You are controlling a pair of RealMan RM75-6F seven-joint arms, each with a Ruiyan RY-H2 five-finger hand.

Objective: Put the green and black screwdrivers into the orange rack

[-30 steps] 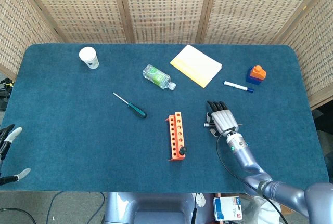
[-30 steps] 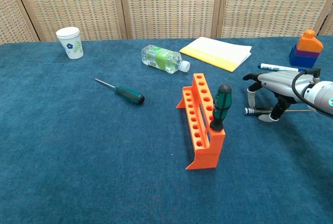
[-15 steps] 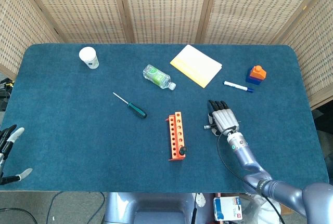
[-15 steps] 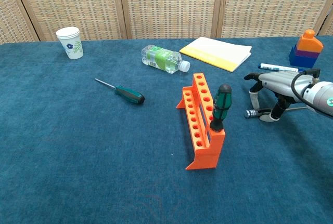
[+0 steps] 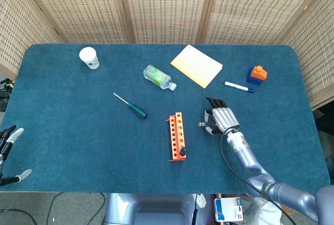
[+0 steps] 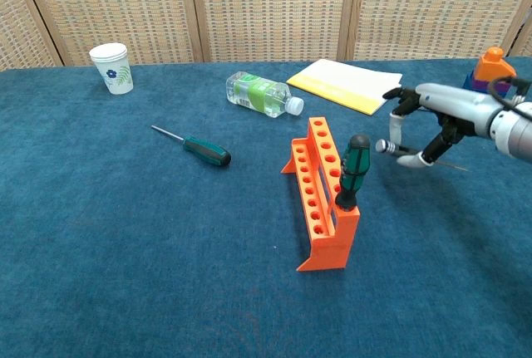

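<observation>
Robot's right hand holds a slim screwdriver above a blue table, beside an orange rack.

The table (image 5: 62, 131) carries an orange rack (image 6: 320, 196) near its middle, with one green and black screwdriver (image 6: 352, 171) upright in the rack's nearest hole. The right hand (image 6: 424, 117) is clamped on a thin metal-handled screwdriver (image 6: 399, 149), lifted clear of the cloth, just right of the rack. A second green and black screwdriver (image 6: 195, 147) lies flat well left of the rack. The left hand (image 5: 8, 149), at the table's left edge, holds nothing, fingers apart.
</observation>
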